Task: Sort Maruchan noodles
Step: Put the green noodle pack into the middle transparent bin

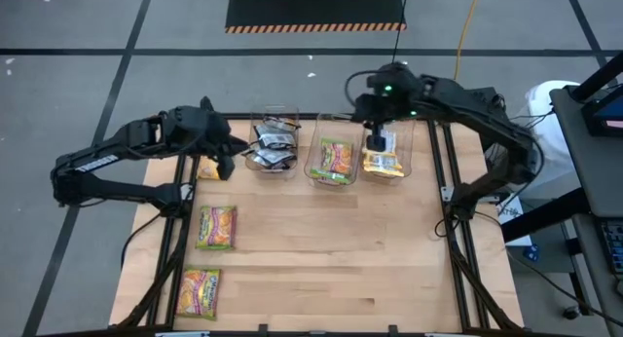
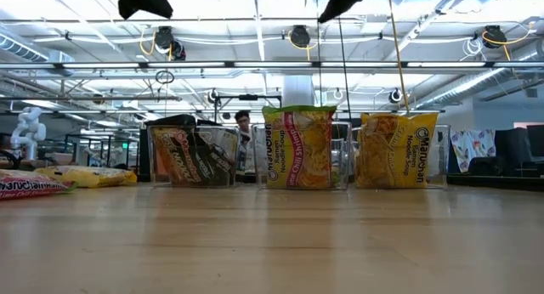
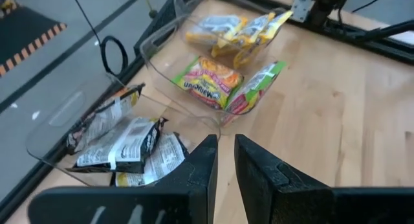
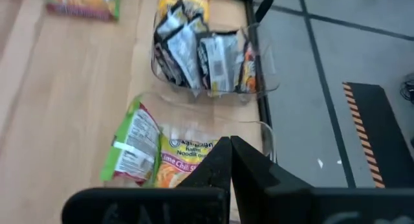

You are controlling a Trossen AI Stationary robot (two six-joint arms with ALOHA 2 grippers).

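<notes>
On table: three loose noodle packets, three bins; left gripper slightly apart, right gripper together.

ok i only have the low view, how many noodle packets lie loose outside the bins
observer: three: one yellow-orange crinkly plastic packet and two lime-green ones, all on the wooden table's left side
operator: which arm is nearest
observer: the left; its jaws hang beside the yellow-orange packet, slightly apart, empty
operator: and the right
observer: above the clear plastic bin holding yellow packets, jaws shut
</notes>
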